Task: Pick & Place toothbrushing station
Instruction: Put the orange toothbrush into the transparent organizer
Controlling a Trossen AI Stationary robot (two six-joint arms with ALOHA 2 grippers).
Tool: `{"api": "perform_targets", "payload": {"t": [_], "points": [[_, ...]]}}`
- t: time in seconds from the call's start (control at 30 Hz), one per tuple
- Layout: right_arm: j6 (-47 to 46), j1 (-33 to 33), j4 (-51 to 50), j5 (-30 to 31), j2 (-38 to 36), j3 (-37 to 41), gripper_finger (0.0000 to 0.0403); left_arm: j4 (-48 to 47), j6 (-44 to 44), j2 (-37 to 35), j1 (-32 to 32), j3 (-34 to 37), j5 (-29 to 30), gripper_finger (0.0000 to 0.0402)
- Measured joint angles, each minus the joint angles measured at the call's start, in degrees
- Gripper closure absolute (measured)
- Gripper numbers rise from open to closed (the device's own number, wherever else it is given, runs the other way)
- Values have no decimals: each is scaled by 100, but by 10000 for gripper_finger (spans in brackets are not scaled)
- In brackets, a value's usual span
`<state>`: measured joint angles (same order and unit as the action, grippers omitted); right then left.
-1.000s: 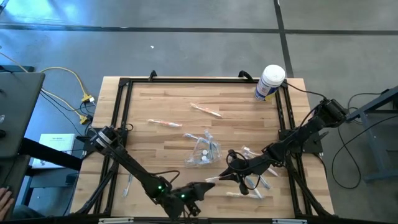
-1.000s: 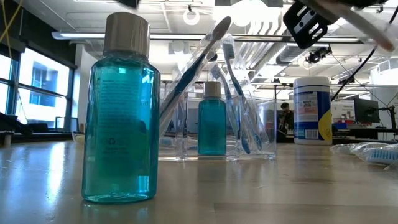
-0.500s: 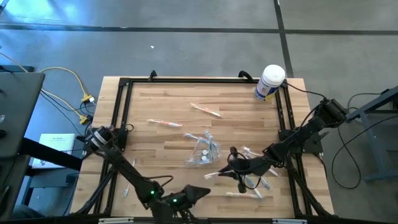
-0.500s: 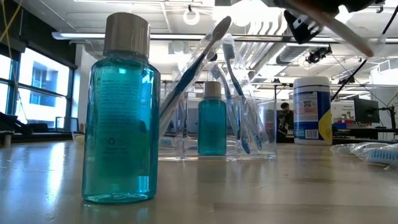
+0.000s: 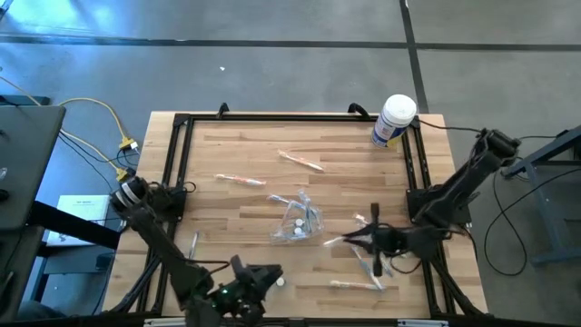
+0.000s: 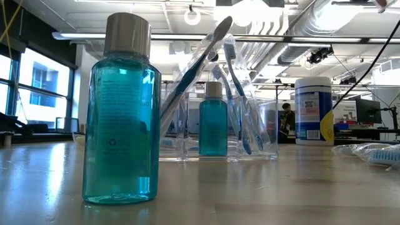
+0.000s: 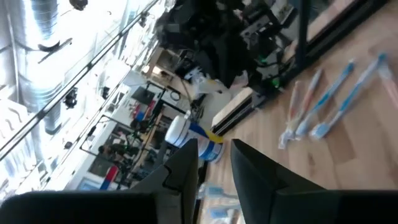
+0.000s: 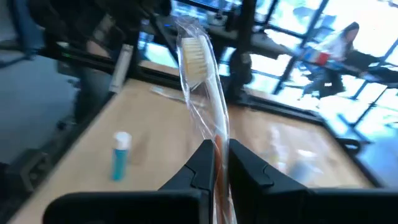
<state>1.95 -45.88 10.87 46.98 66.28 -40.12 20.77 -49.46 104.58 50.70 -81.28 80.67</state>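
The right hand [image 8: 216,163] is clamped on a wrapped orange-handled toothbrush [image 8: 202,93], lifted just right of the clear plastic toothbrushing station [image 5: 296,221] mid-worktop, probably for inserting. The left hand [image 7: 213,163], fingers slightly apart, is rising near the front edge.

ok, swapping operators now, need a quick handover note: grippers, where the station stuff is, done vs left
Right gripper: shut on a wrapped toothbrush, held above the table's front right part.
Left gripper: fingers slightly apart, nothing between them, at the table's front edge.
Toothbrushing station: clear holder near the table's middle, already holding blue toothbrushes and two small bottles.
Another teal bottle stands outside it, close to the low camera.
Wrapped brushes lie loose behind the station and at front right.
White tub: back right corner.
Left: place the held brush, then probably the loose ones.
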Motion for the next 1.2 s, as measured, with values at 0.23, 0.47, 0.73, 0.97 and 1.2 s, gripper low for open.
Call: {"api": "perform_targets", "payload": {"t": [0.23,0.47,0.73,0.97,1.2], "points": [[-362,-63,-725,470,-625,256,383,-2858,2241,-898,-339,2,-630,346],[-128,347,332,-48,-706,960,383,-6323,6438,-2074,-1303,34,-3068,360],[1292,1464,4416,-2658,-152,1989,383,-6616,7056,-2467,-1875,607,-3274,360],[1323,2351,6996,-4174,1238,2240,383,-6218,7530,-2976,-1686,1644,-3139,360],[841,2914,7466,-5186,2328,1853,382,-5571,8239,-3445,-1677,2857,-3131,360]]}}
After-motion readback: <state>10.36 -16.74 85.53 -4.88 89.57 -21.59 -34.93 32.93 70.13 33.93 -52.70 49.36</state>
